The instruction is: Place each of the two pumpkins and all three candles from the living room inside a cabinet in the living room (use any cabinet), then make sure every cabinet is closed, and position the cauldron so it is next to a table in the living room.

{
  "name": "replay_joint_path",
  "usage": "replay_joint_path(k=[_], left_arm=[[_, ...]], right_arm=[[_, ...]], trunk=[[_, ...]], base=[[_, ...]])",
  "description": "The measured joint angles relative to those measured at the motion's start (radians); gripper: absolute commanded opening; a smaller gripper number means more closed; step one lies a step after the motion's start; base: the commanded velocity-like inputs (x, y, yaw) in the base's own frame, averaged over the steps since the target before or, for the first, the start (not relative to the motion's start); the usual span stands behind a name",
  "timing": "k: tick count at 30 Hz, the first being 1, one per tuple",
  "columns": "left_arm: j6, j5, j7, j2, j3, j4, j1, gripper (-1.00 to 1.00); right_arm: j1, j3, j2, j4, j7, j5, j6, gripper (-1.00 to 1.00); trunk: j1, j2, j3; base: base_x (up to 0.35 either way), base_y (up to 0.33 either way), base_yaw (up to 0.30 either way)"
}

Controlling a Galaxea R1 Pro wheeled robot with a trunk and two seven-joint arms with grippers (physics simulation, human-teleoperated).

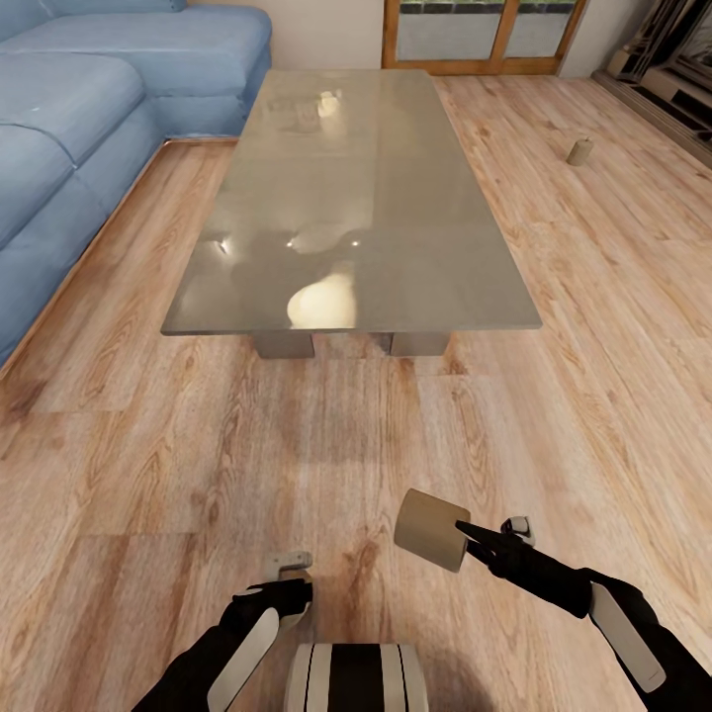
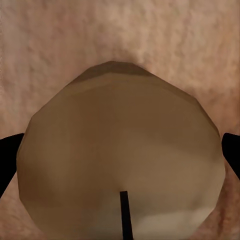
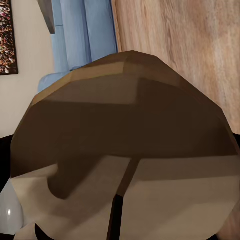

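Above the plank floor, right claw point(image 1: 465, 539) clamping a candle point(image 1: 431, 529), left claw point(image 2: 120, 155) gripping another candle point(image 2: 120, 160), its body largely hidden

A candle point(image 3: 125, 150) sits right up against the lens, end-on, a faceted cream-beige disc that's brown and shaded across most of its face and paler along one side. A thin dark line, probably the wick, runs from its middle out to the frame edge. Behind it there's light wood plank floor point(image 3: 190, 45), a blue sofa point(image 3: 85, 35) next to that, a pale wall point(image 3: 27, 95) and a strip of patterned picture point(image 3: 7, 37) hanging on it.
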Motion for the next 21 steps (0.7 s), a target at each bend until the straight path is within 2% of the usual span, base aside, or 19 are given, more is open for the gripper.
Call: replay_joint_path(k=[5,15,19,21], left_arm=[[0.0,0.0,0.0,0.0,0.0,0.0,0.0,-1.0],[0.001,-0.002,0.0,0.001,0.002,-0.001,0.0,-1.0],[0.005,-0.005,-0.002,0.016,0.005,-0.022,-0.003,-1.0],[0.014,0.002,-0.004,0.039,0.011,-0.056,-0.003,-1.0]], right_arm=[[0.0,0.0,0.001,0.0,0.0,0.0,0.0,-1.0],[0.0,0.0,0.001,0.003,-0.003,0.0,-0.003,-1.0],[0.0,-0.003,0.002,0.013,-0.005,-0.002,-0.005,-1.0],[0.0,-0.004,0.002,0.016,-0.005,-0.005,-0.006,-1.0]], trunk=[[0.0,0.0,0.0],[-0.005,0.002,0.039],[-0.006,0.003,0.054],[-0.007,0.004,0.062]], base=[[0.0,0.0,0.0],[0.0,0.0,0.0],[0.0,0.0,0.0],[0.0,0.0,0.0]])
